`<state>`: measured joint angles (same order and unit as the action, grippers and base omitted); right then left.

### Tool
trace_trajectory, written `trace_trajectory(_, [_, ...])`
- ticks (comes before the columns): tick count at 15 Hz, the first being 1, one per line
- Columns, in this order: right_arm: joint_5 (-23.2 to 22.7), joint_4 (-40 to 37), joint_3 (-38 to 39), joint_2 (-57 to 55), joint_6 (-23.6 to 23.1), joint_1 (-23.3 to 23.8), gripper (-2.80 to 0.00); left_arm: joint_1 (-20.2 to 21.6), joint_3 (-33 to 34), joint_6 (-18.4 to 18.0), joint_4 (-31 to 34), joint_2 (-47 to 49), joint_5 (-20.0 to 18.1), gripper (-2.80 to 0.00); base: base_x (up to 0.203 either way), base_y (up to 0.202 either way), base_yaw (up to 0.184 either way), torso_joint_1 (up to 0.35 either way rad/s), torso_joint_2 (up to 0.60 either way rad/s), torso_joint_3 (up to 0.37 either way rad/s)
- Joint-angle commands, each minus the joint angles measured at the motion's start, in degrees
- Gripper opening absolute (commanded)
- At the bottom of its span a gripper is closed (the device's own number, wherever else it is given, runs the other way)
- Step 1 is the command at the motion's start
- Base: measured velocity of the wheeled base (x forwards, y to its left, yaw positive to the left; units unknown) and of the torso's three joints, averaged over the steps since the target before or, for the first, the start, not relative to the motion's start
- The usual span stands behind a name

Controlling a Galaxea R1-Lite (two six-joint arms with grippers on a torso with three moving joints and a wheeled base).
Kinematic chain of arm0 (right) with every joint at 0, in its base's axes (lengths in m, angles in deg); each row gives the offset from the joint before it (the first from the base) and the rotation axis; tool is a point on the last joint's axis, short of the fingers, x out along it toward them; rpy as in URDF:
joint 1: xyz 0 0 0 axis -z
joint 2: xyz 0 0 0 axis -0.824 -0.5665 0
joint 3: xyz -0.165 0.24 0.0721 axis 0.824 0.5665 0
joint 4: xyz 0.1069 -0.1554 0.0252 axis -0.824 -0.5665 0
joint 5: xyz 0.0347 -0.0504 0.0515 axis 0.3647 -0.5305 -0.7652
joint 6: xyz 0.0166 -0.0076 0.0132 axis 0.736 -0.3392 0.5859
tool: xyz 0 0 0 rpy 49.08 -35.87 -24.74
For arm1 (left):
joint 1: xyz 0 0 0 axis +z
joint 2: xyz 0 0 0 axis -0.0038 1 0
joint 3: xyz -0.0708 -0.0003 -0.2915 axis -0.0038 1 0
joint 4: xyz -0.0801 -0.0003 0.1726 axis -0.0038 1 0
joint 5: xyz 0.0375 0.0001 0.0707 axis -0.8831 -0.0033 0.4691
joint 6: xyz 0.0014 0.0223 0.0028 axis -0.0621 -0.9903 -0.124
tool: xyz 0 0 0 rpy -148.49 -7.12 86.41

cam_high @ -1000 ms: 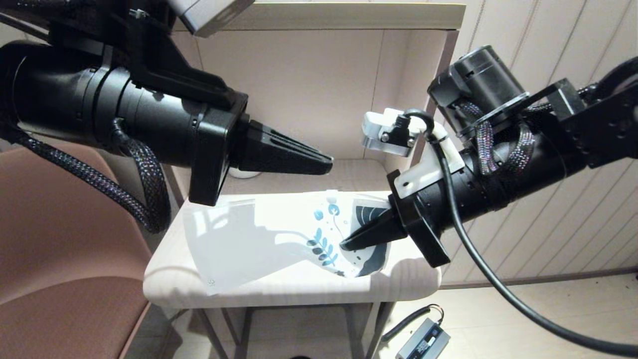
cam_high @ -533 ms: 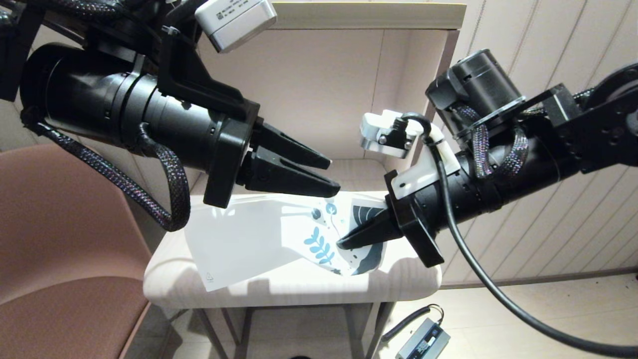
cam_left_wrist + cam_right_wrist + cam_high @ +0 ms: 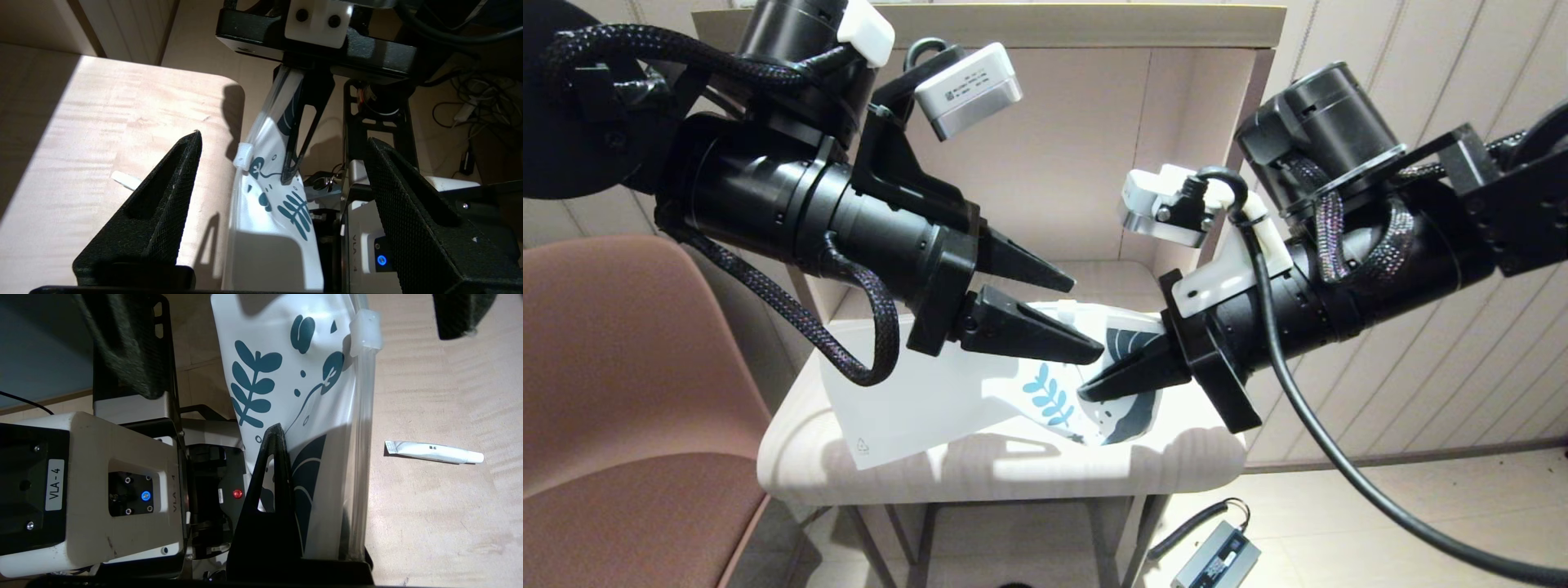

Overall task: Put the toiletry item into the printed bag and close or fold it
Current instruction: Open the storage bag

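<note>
The printed bag [image 3: 931,400] is a flat white pouch with a blue leaf print. It hangs edge-up, lifted off the table at its printed end, where my right gripper [image 3: 1086,392] is shut on it. The right wrist view shows that gripper [image 3: 276,430] pinching the printed panel [image 3: 286,355]. My left gripper [image 3: 1082,320] is open just above the bag's zip edge, its jaws wide on either side of the bag [image 3: 269,228]. The white zip slider [image 3: 244,155] sits between them. A small white tube [image 3: 433,452], the toiletry item, lies on the table beside the bag.
The light wooden table [image 3: 1013,469] stands in a shelf niche with a back wall and a top board. A brown chair [image 3: 621,367] is at the left. A power adapter [image 3: 1217,555] lies on the floor under the table's right side.
My left gripper has opened from shut and moved down and right, to the bag's zip edge. The right gripper has kept its hold and raised the printed end slightly.
</note>
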<state>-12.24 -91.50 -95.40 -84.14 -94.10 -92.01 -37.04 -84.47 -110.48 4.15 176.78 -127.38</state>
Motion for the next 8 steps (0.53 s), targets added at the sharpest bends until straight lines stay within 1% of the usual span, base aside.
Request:
trace_trajectory(1, [-0.2, -0.2, -0.1, 0.4, -0.1, -0.2, -2.80, 0.0, 0.1, -0.1, 0.2, 0.3, -0.3, 0.00, 0.000, 0.000, 0.000, 0.000, 0.00, 0.000])
trace_trajectory(6, [-0.3, -0.2, -0.1, 0.4, -0.1, -0.2, -2.80, 0.0, 0.2, -0.1, -0.1, 0.7, -0.3, 0.00, 0.000, 0.000, 0.000, 0.000, 0.00, 0.000])
trace_trajectory(7, [-0.3, -0.2, -0.1, 0.4, -0.1, -0.2, -2.80, 0.0, 0.1, -0.1, -0.2, 0.7, -0.3, -2.80, 0.000, 0.000, 0.000, 0.000, 0.00, 0.000])
trace_trajectory(8, [-0.3, -0.2, -0.1, 0.4, -0.1, -0.2, -2.80, 0.0, 0.1, -0.2, -0.2, 0.7, -0.2, -2.80, 0.000, 0.000, 0.000, 0.000, 0.00, 0.000])
